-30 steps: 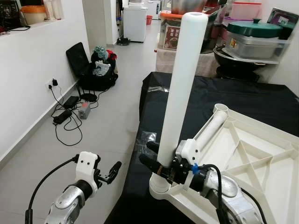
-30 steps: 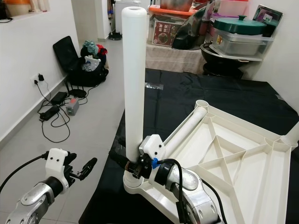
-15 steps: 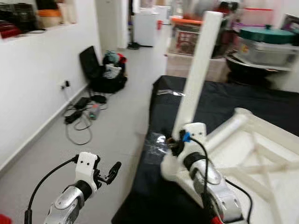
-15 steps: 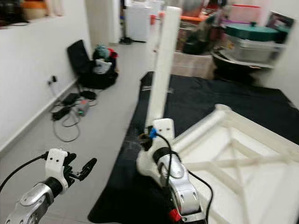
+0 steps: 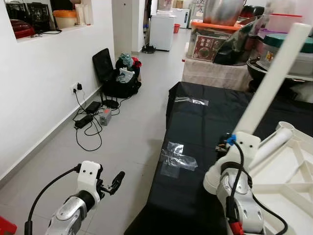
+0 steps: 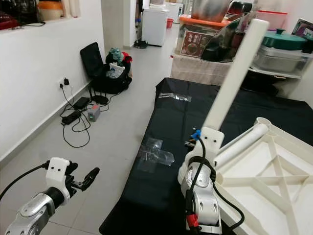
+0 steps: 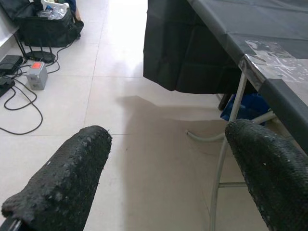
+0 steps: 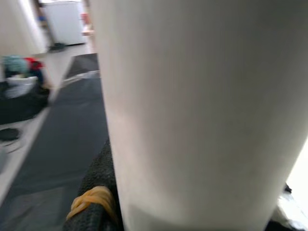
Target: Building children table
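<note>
A broad white table leg (image 8: 192,110) stands across the picture — a smooth, matte cylinder, close to the lens and slightly blurred. At about seven o'clock a black finger (image 8: 94,192) presses against its side, a yellow band (image 8: 91,201) wrapped around it. Toward nine o'clock lies the black tablecloth (image 8: 53,139); at eleven o'clock, far off, a white appliance (image 8: 62,21) stands — beside it pale floor.

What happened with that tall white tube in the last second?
The tall white plastic tube leg, upright a second ago, now leans toward the robot's right, with the right gripper still clamped at its base. The left gripper stays open over the floor.
</note>
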`<state>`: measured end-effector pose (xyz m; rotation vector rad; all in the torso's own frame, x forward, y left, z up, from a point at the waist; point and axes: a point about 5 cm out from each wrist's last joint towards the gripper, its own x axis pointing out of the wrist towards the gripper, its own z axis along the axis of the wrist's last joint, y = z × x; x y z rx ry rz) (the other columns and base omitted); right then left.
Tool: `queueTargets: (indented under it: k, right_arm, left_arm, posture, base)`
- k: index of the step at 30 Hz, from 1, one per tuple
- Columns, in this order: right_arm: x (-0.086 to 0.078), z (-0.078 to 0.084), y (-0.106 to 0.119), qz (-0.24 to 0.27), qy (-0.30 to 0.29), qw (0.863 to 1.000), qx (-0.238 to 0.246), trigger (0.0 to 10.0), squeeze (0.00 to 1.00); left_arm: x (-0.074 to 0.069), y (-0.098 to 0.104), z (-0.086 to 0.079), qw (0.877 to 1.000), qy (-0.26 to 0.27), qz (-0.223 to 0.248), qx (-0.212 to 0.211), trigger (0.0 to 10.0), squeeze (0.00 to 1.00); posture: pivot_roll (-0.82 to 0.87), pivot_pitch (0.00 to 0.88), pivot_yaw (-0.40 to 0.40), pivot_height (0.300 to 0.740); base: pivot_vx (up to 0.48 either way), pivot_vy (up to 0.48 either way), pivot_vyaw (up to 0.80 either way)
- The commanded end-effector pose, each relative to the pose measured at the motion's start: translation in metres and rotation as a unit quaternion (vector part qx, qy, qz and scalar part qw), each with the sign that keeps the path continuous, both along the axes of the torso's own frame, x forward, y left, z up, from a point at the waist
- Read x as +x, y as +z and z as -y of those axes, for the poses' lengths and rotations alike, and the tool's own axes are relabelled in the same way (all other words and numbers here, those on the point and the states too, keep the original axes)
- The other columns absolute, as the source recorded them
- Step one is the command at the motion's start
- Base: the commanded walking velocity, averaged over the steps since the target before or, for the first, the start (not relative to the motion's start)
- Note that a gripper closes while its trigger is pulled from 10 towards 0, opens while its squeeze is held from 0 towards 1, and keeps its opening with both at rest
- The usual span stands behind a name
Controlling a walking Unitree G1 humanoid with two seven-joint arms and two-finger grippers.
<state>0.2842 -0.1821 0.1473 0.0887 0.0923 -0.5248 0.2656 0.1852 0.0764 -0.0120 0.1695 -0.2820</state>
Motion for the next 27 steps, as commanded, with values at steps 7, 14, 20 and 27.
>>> queueTargets:
  k: [7,14,20,27]
  right_arm:
    - [-0.017,0.023,-0.036,-0.099,-0.090,0.991,0.005,10.0,0.00]
    - [-0.017,0.027,-0.026,-0.059,-0.094,0.994,0.015,10.0,0.00]
    - [-0.016,0.028,-0.011,-0.013,-0.092,0.996,0.002,10.0,0.00]
    - [-0.015,0.027,-0.007,0.000,-0.089,0.996,-0.004,10.0,0.00]
  left_arm:
    - [-0.001,-0.002,-0.001,1.000,0.000,-0.001,0.008,10.0,0.00]
    - [0.000,-0.002,-0.001,1.000,-0.002,-0.001,0.010,10.0,0.00]
    - [0.000,-0.002,-0.001,1.000,-0.003,-0.002,0.010,10.0,0.00]
    - [0.001,-0.002,0.000,1.000,-0.005,-0.002,0.011,10.0,0.00]
  posture:
    - [0.10,0.000,-0.073,0.740]
    - [0.10,0.000,-0.069,0.740]
    - [0.09,0.000,-0.065,0.740]
    - [0.09,0.000,-0.062,0.740]
  base:
    - [0.000,0.000,0.00]
    - [0.000,0.000,0.00]
    - [0.000,0.000,0.00]
    - [0.000,0.000,0.00]
